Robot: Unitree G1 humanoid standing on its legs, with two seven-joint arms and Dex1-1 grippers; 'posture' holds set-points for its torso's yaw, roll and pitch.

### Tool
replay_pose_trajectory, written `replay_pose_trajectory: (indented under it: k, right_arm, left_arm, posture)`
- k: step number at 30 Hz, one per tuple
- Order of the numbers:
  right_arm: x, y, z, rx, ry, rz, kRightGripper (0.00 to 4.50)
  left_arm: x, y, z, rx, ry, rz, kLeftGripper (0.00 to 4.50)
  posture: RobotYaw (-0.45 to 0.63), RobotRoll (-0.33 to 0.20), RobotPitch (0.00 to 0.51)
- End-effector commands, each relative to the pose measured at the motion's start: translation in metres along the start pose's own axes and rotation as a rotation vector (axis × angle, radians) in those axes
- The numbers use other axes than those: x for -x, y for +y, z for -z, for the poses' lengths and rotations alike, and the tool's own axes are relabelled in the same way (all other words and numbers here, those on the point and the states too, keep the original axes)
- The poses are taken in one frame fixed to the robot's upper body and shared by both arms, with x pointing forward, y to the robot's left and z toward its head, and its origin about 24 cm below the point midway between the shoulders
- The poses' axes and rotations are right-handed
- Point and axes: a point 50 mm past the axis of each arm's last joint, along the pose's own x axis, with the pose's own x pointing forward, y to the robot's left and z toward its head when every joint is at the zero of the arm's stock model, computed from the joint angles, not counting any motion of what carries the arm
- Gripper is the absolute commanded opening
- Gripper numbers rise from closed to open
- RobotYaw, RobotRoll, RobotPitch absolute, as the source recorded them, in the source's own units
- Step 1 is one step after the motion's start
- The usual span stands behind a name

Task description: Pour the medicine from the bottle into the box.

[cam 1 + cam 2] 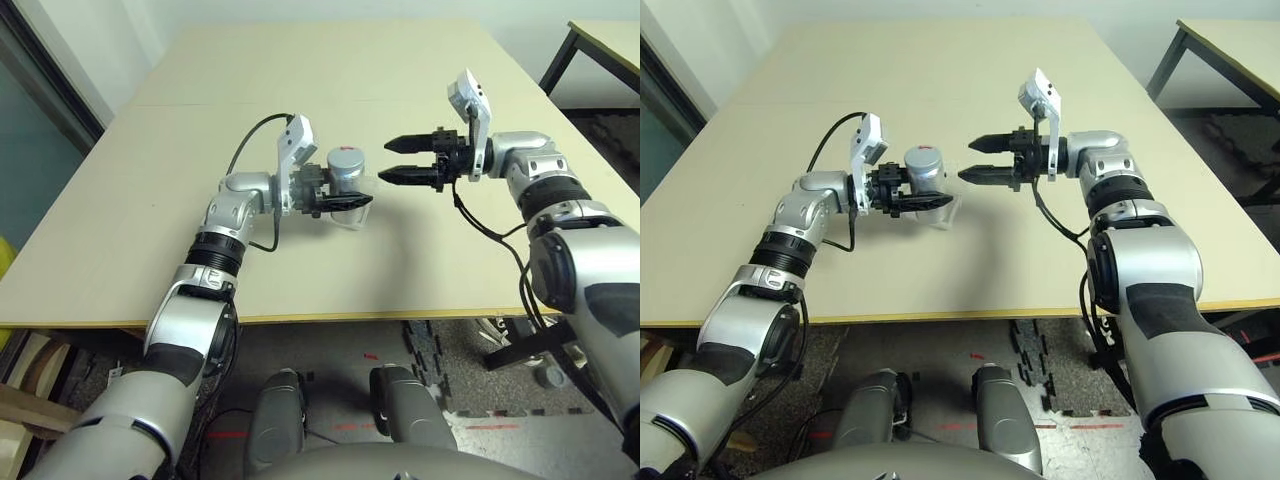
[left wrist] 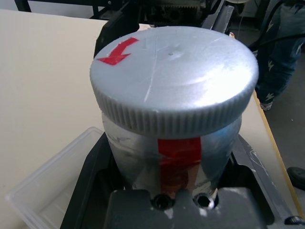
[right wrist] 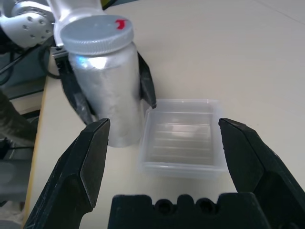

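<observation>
Worktop [image 1: 250, 80]: pale, yellow-edged, second table [image 1: 612, 48] beyond | my left pincer [image 1: 345, 188]: pinched round the upright silvery bottle [image 3: 110, 90], ribbed grey cap [image 2: 174, 78] on, red stripe [image 2: 179, 164] | my right pincer [image 3: 164, 126]: spread wide, holding nothing | box [image 3: 183, 136]: clear plastic, square, shallow, on worktop beside bottle

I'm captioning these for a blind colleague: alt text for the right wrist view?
The left gripper holds a capped silver bottle upright beside an empty clear box on the table; the right gripper is open.
</observation>
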Motion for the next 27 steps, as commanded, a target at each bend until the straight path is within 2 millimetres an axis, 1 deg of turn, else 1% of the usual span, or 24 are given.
replay_pose_trajectory:
  k: [1, 6, 9, 14, 27]
  right_arm:
    - [-0.004, 0.001, -0.011, 0.012, -0.038, -0.031, 4.5]
    - [-0.019, 0.003, -0.023, 0.007, -0.105, -0.093, 4.5]
    - [-0.027, 0.005, -0.027, 0.012, -0.117, -0.13, 4.5]
    - [-0.039, 0.009, -0.03, 0.019, -0.122, -0.184, 4.5]
    - [-0.055, 0.014, -0.032, 0.024, -0.13, -0.223, 4.5]
  left_arm:
    - [0.0, 0.001, 0.002, 0.0, 0.012, -0.002, 2.68]
    - [-0.003, 0.001, 0.001, -0.004, 0.013, 0.003, 2.68]
    - [-0.004, 0.001, 0.001, -0.005, 0.013, 0.005, 2.68]
    - [-0.005, 0.002, 0.001, -0.007, 0.012, 0.007, 2.68]
    - [-0.006, 0.001, 0.001, -0.01, 0.012, 0.01, 2.68]
  posture:
    - [-0.14, 0.0, 0.063]
    - [-0.15, 0.0, 0.058]
    - [-0.15, 0.0, 0.054]
    - [-0.15, 0.0, 0.045]
    - [-0.16, 0.0, 0.044]
